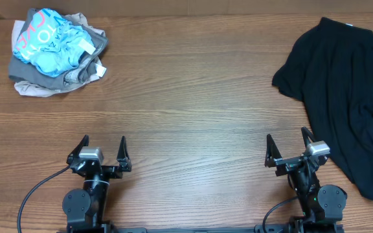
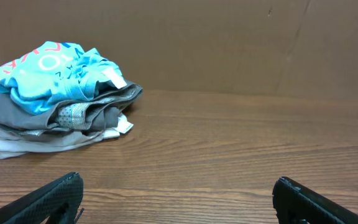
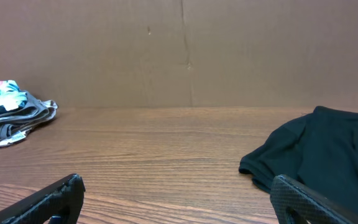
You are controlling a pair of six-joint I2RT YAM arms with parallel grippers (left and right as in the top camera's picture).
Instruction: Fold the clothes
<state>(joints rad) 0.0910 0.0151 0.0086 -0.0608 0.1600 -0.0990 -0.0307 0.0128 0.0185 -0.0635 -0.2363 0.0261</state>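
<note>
A black shirt (image 1: pixel 348 90) lies crumpled at the table's right side, its sleeve reaching toward the middle; in the right wrist view the shirt (image 3: pixel 319 149) lies just beyond the right fingertip. A bundle of light-blue printed, grey and beige clothes (image 1: pixel 56 50) sits at the far left corner and fills the left of the left wrist view as a heap (image 2: pixel 51 96). My left gripper (image 1: pixel 102 150) rests open at the near edge with nothing between its fingers. Just left of the shirt's lower part, my right gripper (image 1: pixel 287 144) is open and holds nothing.
The wooden table (image 1: pixel 186 97) stretches between the two piles. A brown cardboard wall (image 3: pixel 185 50) closes off the far side. A black cable (image 1: pixel 34 194) loops from the left arm's base at the near edge.
</note>
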